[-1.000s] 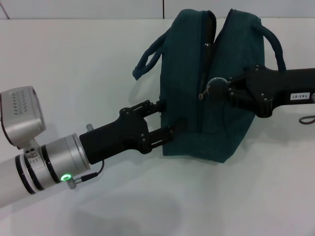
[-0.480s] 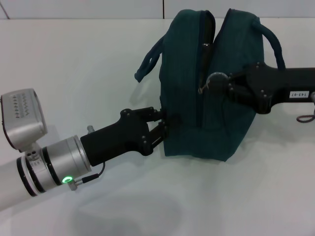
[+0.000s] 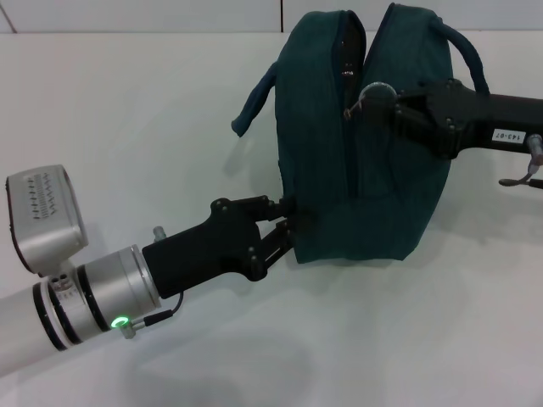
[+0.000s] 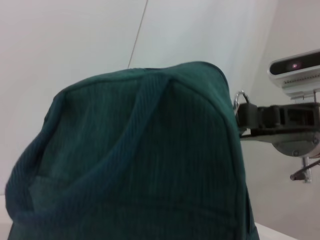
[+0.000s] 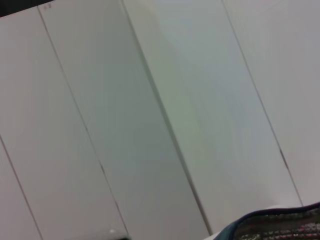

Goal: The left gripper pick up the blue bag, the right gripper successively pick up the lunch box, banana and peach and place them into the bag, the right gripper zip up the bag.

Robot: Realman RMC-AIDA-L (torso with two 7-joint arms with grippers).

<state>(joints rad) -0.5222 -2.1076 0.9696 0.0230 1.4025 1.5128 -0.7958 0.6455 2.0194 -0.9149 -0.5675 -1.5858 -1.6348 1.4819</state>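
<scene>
While the large dark teal-blue fabric bag (image 3: 365, 144) is standing upright on the white table (image 3: 153, 110), the black two-fingered left gripper (image 3: 293, 231) is pinching the bag's lower near corner, fingers clenched on the fabric. Up top, the black right gripper (image 3: 392, 103) is reaching in from the robot's right and is gripping the zipper's metal ring pull (image 3: 366, 91), jaws closed on it. The zipper is running shut down the bag's front, with a long dark gap showing open from the top down to the ring pull. One loop handle (image 3: 254, 102) is drooping toward the robot's left, the other handle (image 3: 468, 55) is arching over the right arm. From the left wrist, teal fabric is filling the view, with the ring pull showing at its edge.
</scene>
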